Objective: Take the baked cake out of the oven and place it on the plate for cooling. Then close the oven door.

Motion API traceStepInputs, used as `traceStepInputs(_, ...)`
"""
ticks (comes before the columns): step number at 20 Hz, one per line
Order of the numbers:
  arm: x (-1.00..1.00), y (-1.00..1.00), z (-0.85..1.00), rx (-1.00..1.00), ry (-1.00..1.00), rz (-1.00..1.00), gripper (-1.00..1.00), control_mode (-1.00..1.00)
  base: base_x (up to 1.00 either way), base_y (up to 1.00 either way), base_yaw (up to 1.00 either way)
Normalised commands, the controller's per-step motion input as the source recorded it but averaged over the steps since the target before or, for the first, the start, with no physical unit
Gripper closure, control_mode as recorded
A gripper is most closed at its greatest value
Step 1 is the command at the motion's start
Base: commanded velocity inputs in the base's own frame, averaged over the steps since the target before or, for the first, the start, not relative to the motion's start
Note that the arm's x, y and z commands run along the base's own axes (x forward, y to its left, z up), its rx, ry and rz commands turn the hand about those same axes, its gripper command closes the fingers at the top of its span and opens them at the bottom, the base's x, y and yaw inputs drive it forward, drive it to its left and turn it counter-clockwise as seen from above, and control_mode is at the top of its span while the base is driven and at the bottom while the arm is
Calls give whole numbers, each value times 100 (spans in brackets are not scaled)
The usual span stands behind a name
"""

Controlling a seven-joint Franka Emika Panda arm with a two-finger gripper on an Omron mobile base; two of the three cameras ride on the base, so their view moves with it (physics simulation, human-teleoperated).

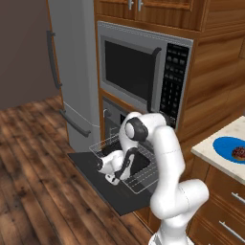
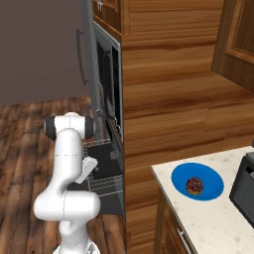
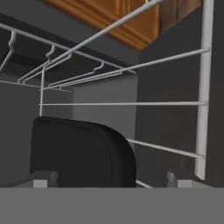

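The baked cake (image 2: pixel 194 185) (image 1: pixel 239 153), a small reddish-brown lump, lies on the blue plate (image 2: pixel 211 179) (image 1: pixel 224 146) on the counter to the right. The oven (image 1: pixel 111 118) stands open, its dark oven door (image 1: pixel 85 164) (image 2: pixel 106 204) dropped flat and the wire rack (image 1: pixel 142 175) (image 3: pixel 131 103) pulled out over it. My gripper (image 1: pixel 113 179) (image 3: pixel 109 183) hangs low over the door at the rack's front, open, with its fingertips (image 3: pixel 41 181) wide apart. A dark rounded shape (image 3: pixel 83 151) sits close in front of the hand; I cannot tell what it is.
A microwave (image 1: pixel 139 67) with a keypad sits above the oven, and a tall steel fridge (image 1: pixel 72 72) stands to its left. The pale counter (image 2: pixel 208 223) over wooden drawers holds a black appliance (image 2: pixel 245 186) at the far right. Wooden floor (image 1: pixel 33 182) spreads to the left.
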Motion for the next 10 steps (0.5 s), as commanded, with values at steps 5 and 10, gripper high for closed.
traceStepInputs(5,19,-8,-44,-4,0,0,-100,-100,0,0,0)
traceStepInputs(10,54,-29,-27,-6,0,0,-100,-100,0,0,0)
